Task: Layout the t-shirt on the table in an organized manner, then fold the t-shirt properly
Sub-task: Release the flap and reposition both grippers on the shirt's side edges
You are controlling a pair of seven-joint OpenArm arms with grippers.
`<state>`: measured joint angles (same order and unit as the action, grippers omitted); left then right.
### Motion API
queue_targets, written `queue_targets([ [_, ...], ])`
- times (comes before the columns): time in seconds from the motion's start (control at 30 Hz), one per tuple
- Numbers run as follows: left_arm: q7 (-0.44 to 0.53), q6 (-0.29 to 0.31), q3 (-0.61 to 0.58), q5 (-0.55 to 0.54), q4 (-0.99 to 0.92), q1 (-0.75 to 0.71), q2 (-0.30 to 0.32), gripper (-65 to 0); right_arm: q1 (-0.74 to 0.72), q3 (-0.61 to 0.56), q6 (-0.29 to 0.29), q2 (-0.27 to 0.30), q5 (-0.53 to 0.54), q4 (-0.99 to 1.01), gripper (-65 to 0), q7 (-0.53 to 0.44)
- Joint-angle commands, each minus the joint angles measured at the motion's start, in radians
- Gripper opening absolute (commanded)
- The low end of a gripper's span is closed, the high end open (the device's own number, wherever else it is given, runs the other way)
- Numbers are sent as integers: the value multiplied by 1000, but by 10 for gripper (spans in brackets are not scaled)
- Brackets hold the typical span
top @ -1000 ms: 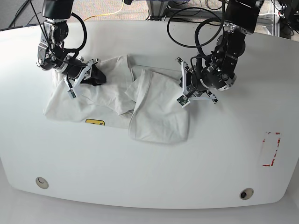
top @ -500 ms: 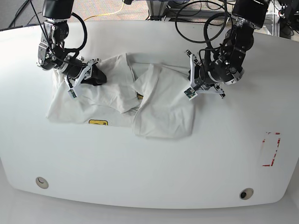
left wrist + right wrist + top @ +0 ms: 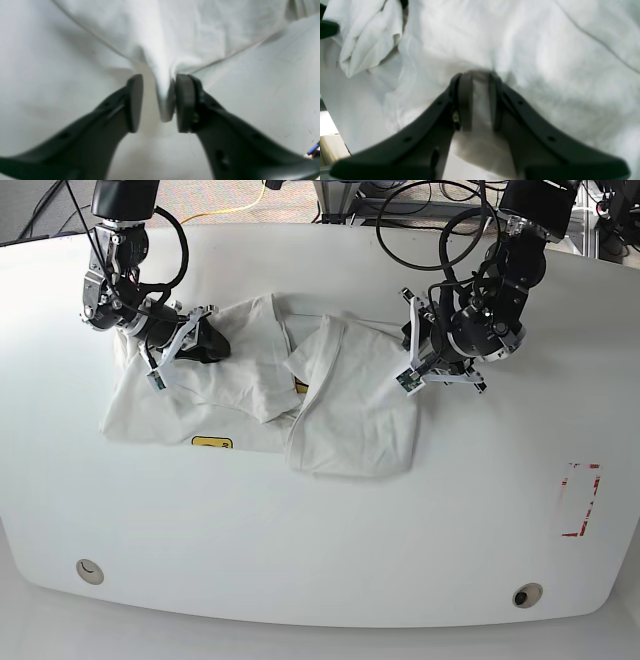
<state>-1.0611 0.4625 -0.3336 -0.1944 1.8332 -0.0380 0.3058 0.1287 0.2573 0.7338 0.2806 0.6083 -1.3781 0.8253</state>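
On the tabletop [image 3: 320, 530], the left tool [image 3: 156, 102], jaws parted, should let the t-shirt [image 3: 350, 410] fold slip free while the right tool [image 3: 477, 100] pinches cloth firmly.

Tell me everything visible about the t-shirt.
The t-shirt is white, wrinkled cotton-like cloth, lying crumpled and partly folded over itself on the table. A small yellow patch shows near its front edge. The right pincer clamps a fold; the left pincer stands parted around a pinched ridge that touches one pad.
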Motion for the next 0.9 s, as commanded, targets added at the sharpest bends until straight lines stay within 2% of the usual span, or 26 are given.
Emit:
queue_targets([
  [0.0, 20, 51, 8, -7, 78, 7, 0, -326, 19, -8, -36, 9, -127, 16, -520, 127],
  [0.13, 20, 118, 63, -9, 133, -18, -9, -235, 19, -8, -36, 9, -127, 16, -520, 127],
  [0.2, 20, 157, 97, -18, 145, -20, -35, -207, 19, -8, -36, 9, -127, 16, -520, 127],
  [0.33, 20, 200, 193, -64, 142, -13, -70, -188, 19, -8, -36, 9, -127, 16, -520, 127],
  [0.5, 20, 196, 298, -99, 86, 66, -136, -186, 19, -8, -36, 9, -127, 16, -520, 127],
  [0.63, 20, 195, 322, -99, -8, 115, -179, -192, 16, -8, -36, 7, -127, 16, -520, 127],
  [0.87, 28, 134, 321, -106, -200, 203, -198, -204, -1, -8, -36, -13, -133, 16, -520, 128],
])
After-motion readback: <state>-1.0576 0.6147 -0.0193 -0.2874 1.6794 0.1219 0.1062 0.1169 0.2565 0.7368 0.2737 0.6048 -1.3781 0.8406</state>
